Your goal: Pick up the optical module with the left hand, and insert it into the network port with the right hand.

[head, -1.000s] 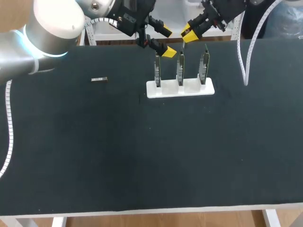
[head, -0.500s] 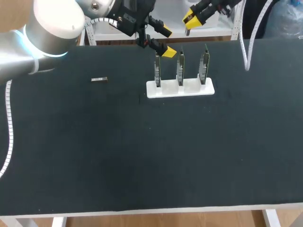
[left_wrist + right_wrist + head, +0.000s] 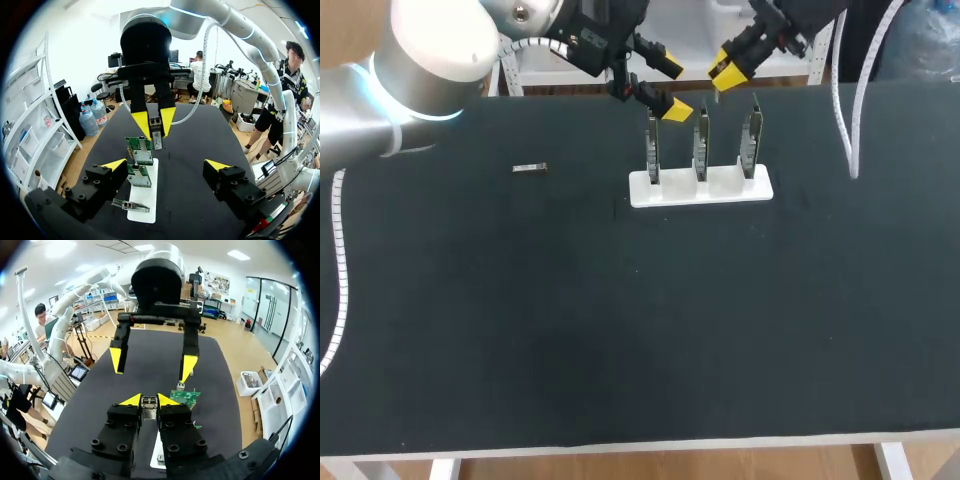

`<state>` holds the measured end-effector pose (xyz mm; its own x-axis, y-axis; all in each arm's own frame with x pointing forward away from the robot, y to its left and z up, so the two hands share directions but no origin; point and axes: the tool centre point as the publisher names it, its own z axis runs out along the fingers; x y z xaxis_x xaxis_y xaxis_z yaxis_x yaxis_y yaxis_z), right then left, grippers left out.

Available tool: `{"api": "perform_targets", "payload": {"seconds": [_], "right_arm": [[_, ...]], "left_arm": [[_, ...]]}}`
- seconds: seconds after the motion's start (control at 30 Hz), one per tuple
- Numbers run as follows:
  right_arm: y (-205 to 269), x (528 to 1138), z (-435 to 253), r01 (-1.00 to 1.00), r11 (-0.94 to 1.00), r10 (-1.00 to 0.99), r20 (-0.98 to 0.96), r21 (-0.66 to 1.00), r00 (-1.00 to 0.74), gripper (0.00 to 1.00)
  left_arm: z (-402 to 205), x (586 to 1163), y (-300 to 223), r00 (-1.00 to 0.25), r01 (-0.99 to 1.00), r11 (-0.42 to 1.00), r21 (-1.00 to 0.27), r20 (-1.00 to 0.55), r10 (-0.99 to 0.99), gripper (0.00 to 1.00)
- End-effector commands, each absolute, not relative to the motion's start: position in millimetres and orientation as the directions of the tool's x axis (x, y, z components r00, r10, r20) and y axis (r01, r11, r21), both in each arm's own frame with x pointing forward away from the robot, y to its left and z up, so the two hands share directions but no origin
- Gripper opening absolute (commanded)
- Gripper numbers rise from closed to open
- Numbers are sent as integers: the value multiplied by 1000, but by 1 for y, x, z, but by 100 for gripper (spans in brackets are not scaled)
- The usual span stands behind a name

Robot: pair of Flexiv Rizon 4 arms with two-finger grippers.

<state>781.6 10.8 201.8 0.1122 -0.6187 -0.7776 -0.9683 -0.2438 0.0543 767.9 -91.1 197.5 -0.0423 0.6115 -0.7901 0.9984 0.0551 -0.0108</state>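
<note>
**Module in the right end effector, insertion not yet made**

The first half of the job looks done. The module (image 3: 149,409) is off the worktop (image 3: 620,330) and sits pinched between the two yellow tips of the right end effector (image 3: 155,121), one finger on each side. Both wrist views show it there, a small metal piece poking out past the fingertips.

The left end effector (image 3: 670,87) is spread wide with nothing between its fingers. It hangs at the far edge of the worktop, facing the right one across the row of boards (image 3: 700,140). From this I judge that the left arm's part, the pick-up and the pass across, is over.

What is left is the insertion. The three boards stand upright in a white base (image 3: 725,186) near the far middle of the worktop. The right end effector hovers above and behind them, with the module clear of every board and touching none. In the left wrist view the module hangs just over the top edge of the farthest board, so the approach seems near its end. I cannot tell from these pictures which board carries the port, nor whether the module is lined up with it.

A small dark piece (image 3: 530,168) lies alone on the worktop, well apart from the base on the left arm's side. It is too small to tell whether it is a second module.
</note>
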Motion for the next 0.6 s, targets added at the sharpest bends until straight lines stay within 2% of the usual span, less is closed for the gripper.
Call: {"api": "perform_targets", "payload": {"seconds": [0.03, 0.6], "right_arm": [[10, 777, 197, -981, -191, -617, -779, 13, 110, 0], [12, 794, 171, -976, -205, -619, -783, 78, 67, 0]], "left_arm": [[198, 767, -92, -45, 998, 60, -10, -788, 614, 100], [198, 767, -92, -45, 998, 60, -10, -788, 614, 100]]}}
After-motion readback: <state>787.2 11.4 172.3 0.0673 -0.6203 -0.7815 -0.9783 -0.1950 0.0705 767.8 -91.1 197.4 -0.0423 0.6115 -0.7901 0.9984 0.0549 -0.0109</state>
